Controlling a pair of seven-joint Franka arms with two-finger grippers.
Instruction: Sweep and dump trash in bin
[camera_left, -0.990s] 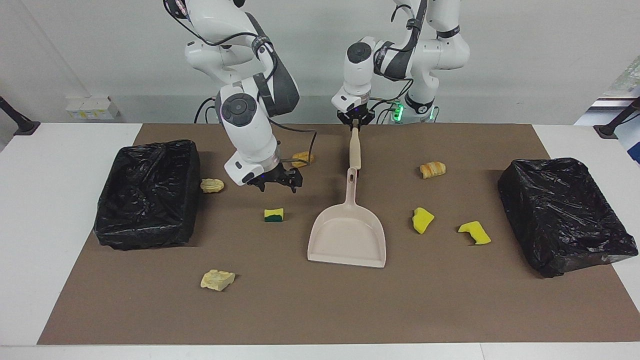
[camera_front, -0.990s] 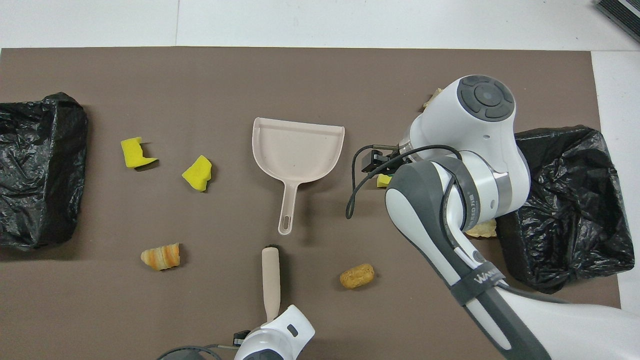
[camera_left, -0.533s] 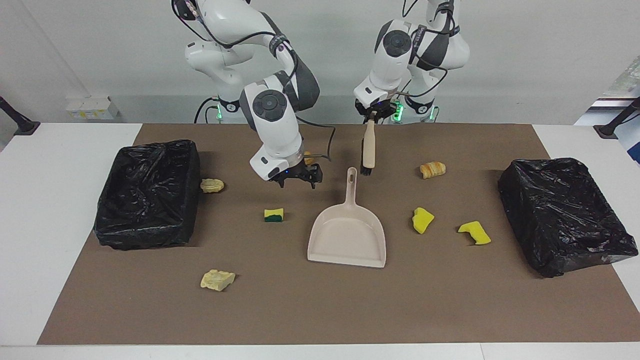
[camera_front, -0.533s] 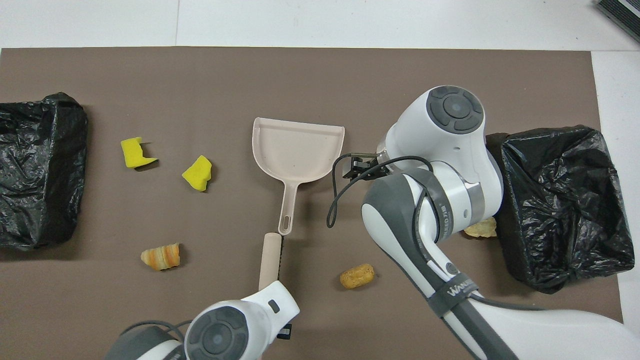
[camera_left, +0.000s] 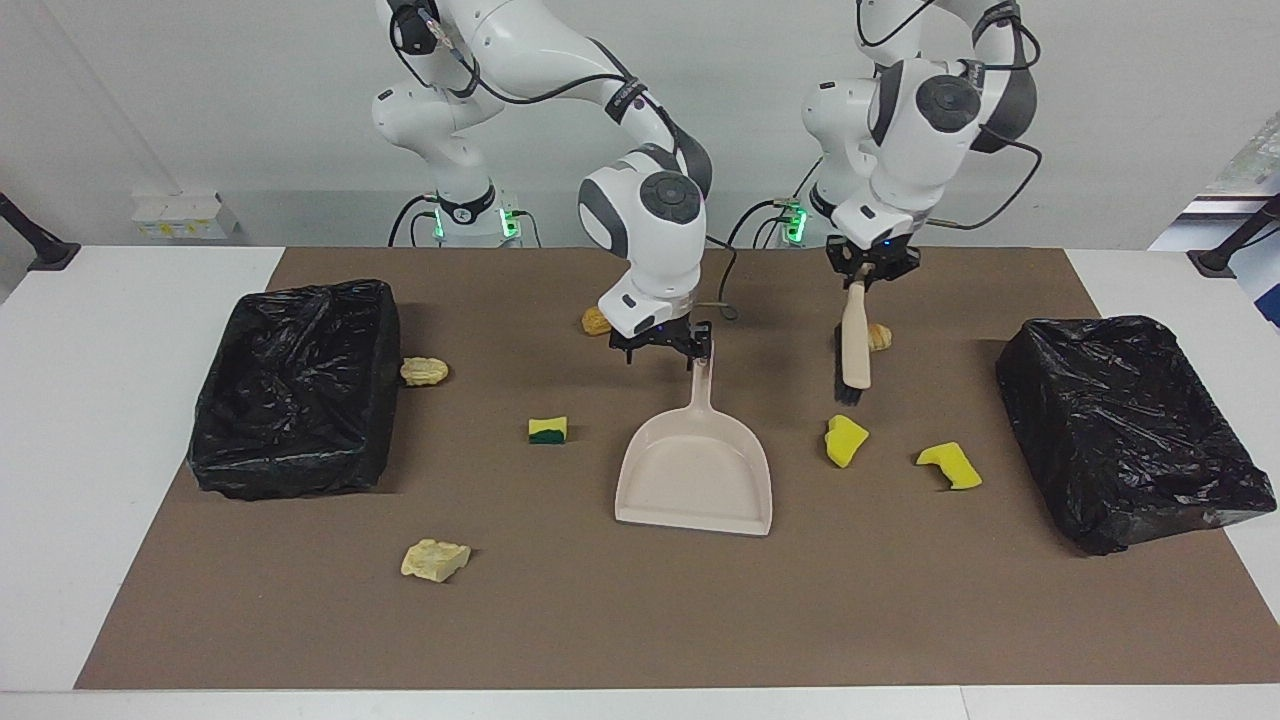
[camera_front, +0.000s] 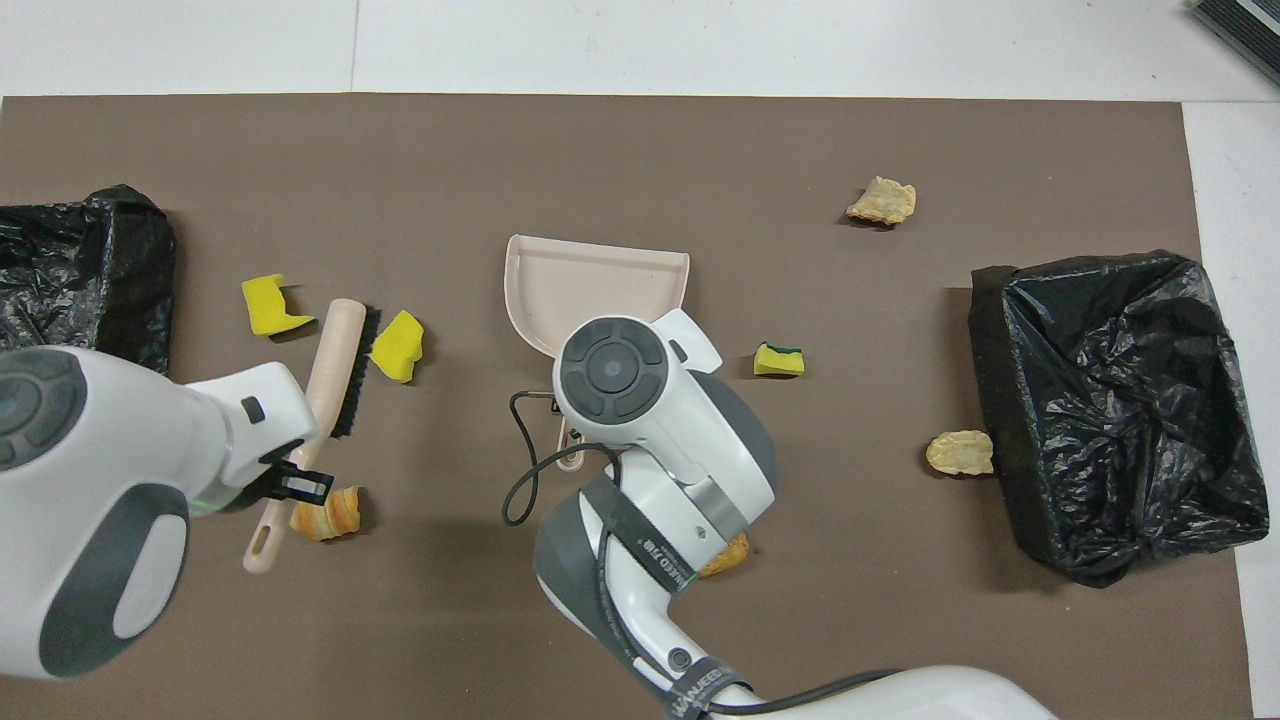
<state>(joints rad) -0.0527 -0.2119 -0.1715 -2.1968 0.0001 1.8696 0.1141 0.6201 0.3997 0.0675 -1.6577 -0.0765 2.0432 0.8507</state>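
Presently: left gripper (camera_left: 861, 280) clenched on brush (camera_left: 853, 345) above bread roll (camera_left: 845, 441); right gripper (camera_left: 662, 350) fingers released over dustpan (camera_left: 697, 470) handle, twelve o'clock end.

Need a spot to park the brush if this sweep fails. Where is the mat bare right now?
Bare: the mat along its edge farthest from the robots, between the dustpan mouth and that edge, apart from one crumbly chunk. Crowded: around the held brush, where two yellow sponge pieces and a roll lie close.
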